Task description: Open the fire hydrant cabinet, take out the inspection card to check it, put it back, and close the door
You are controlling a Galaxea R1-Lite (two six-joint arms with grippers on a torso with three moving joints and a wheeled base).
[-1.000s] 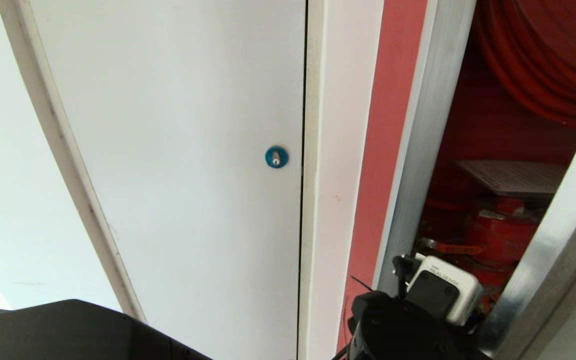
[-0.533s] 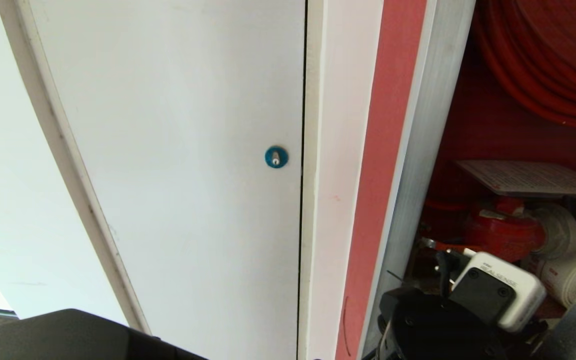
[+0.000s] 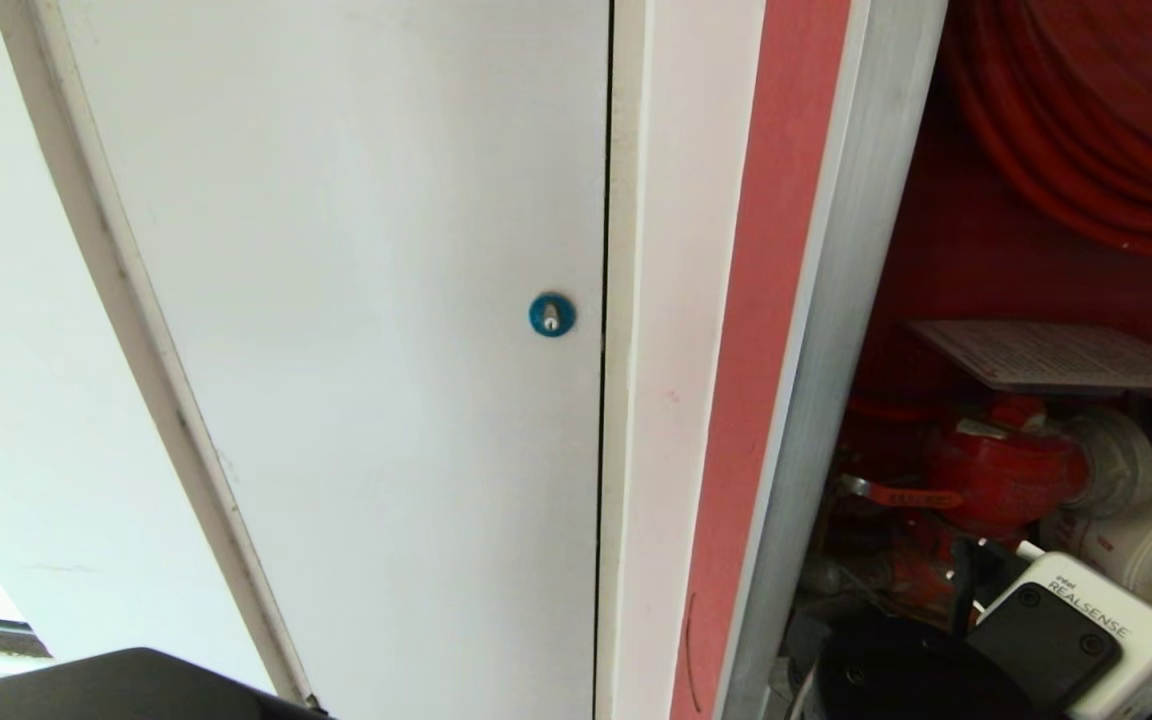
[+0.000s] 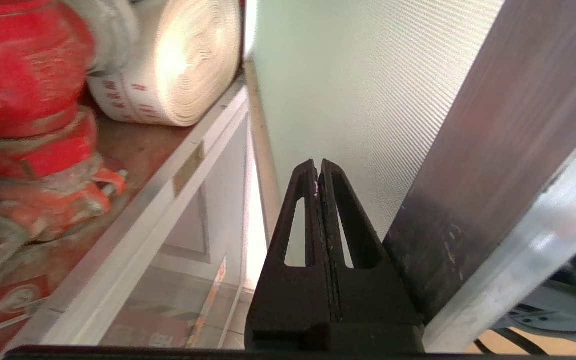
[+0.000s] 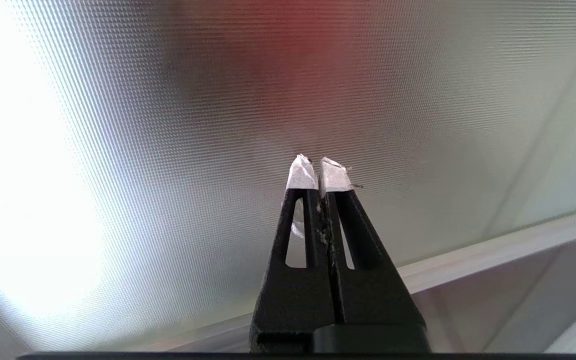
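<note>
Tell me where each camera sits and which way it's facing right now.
Head: looks down past the left arm's wrist camera at the white door and open fire hydrant cabinet.
Left wrist: behind the shut left end effector, facing the hydrant valve, also in head view.
Right wrist: behind the shut right end effector, facing a ribbed panel.

Fire hydrant cabinet (image 3: 841, 300) stands open before me: silver frame, red lining, red hose coiled up top. Inspection card (image 3: 1061, 357) lies flat above the red valve. Door (image 4: 508, 165) swung wide.
</note>
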